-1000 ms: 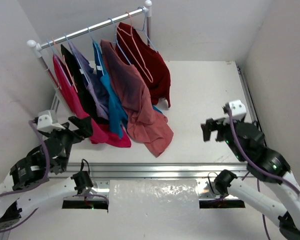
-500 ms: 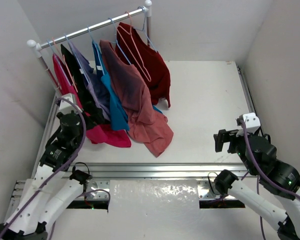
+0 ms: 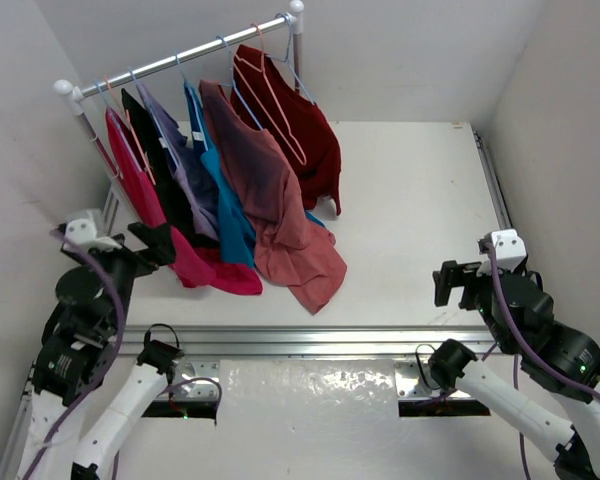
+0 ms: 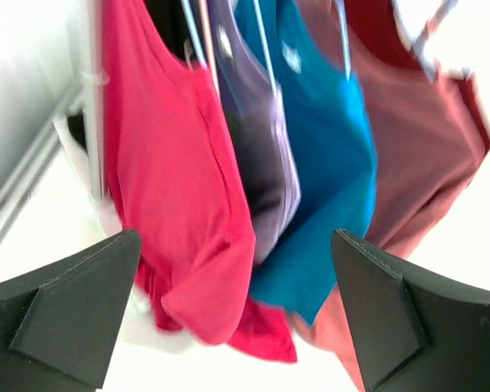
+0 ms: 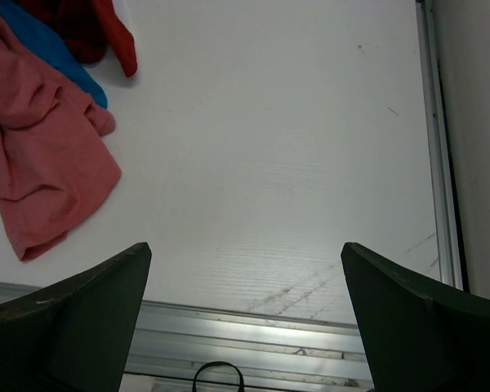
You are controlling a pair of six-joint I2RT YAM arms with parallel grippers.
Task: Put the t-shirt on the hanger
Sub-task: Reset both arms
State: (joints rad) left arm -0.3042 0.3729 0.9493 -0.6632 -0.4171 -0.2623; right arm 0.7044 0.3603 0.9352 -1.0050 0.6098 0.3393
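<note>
Your left end effector (image 3: 152, 240): jaws spread wide, empty, just beside magenta shirt (image 3: 145, 195). Your right end effector (image 3: 448, 282): jaws wide apart, empty, over bare bench (image 3: 410, 180). Salmon t-shirt (image 3: 280, 215) hangs from rail (image 3: 180, 57) between teal shirt (image 3: 230, 215) and maroon shirt (image 3: 300, 130), hem pooled on bench.

Salmon t-shirt (image 3: 280, 215) hangs skewed from rail (image 3: 180, 55), lower end bunched well below it. Thin pale blue hanger (image 3: 227, 62) at its collar, hooked on rail.
</note>
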